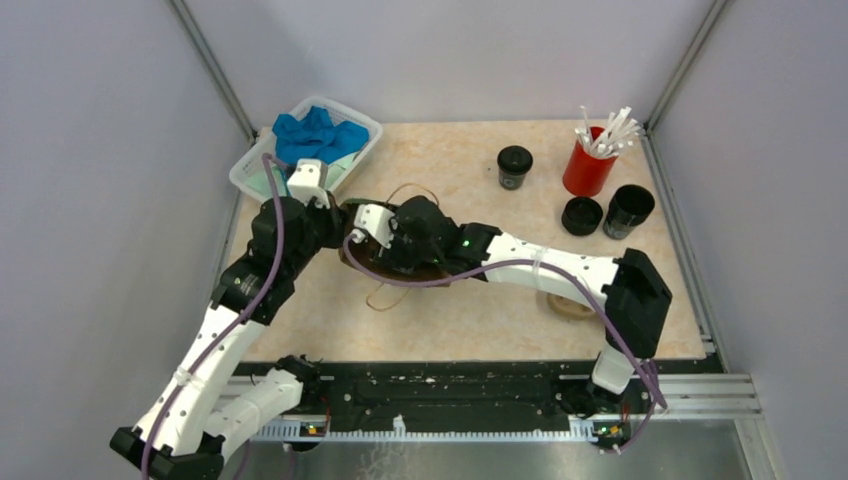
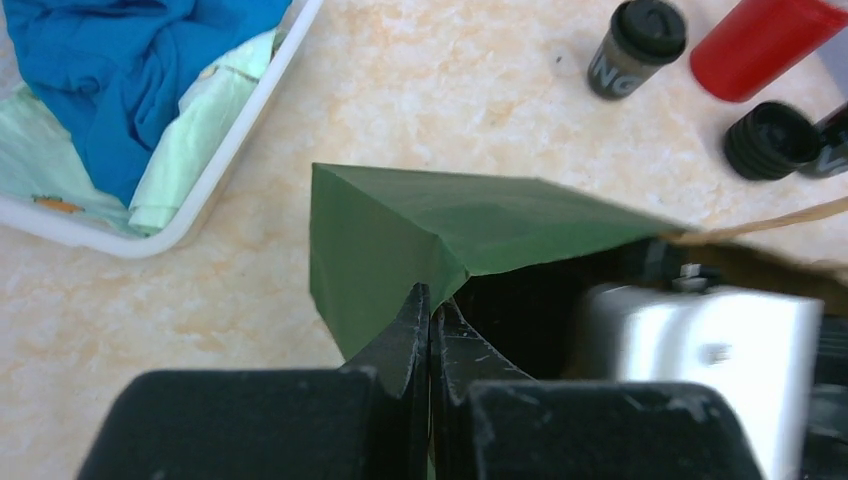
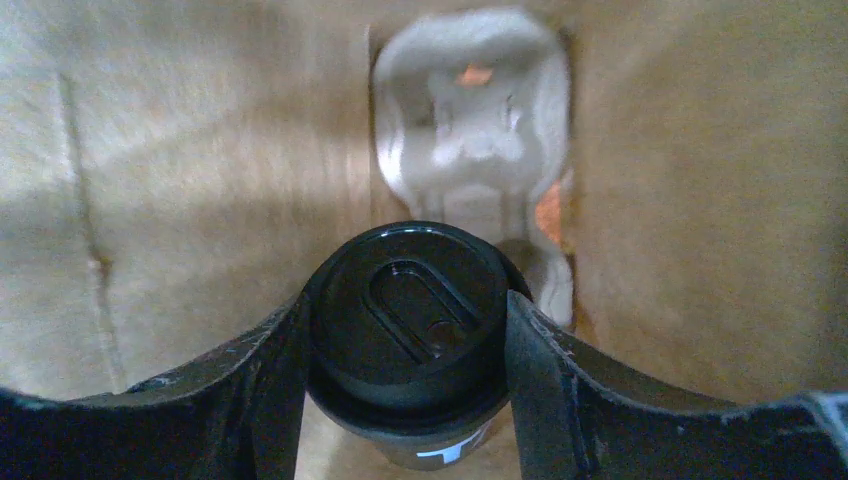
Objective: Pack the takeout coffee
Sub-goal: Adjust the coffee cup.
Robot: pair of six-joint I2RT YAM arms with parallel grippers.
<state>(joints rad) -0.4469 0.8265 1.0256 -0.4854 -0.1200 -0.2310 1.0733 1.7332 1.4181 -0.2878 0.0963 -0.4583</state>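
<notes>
Deep inside the paper bag, our right jaws pinch a lidded black cup by its sides, above the pulp carrier. Our left jaws, pressed together, nip the bag's edge. We judge the cup light, thin-walled and crushable, so it is best held gently by the body.

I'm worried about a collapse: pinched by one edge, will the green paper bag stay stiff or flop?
Probably floppy: the left gripper pinches only a thin, creased edge of the green paper bag. Yet it likely keeps some shape, since its walls stand apart around the black cup in the right gripper.
</notes>
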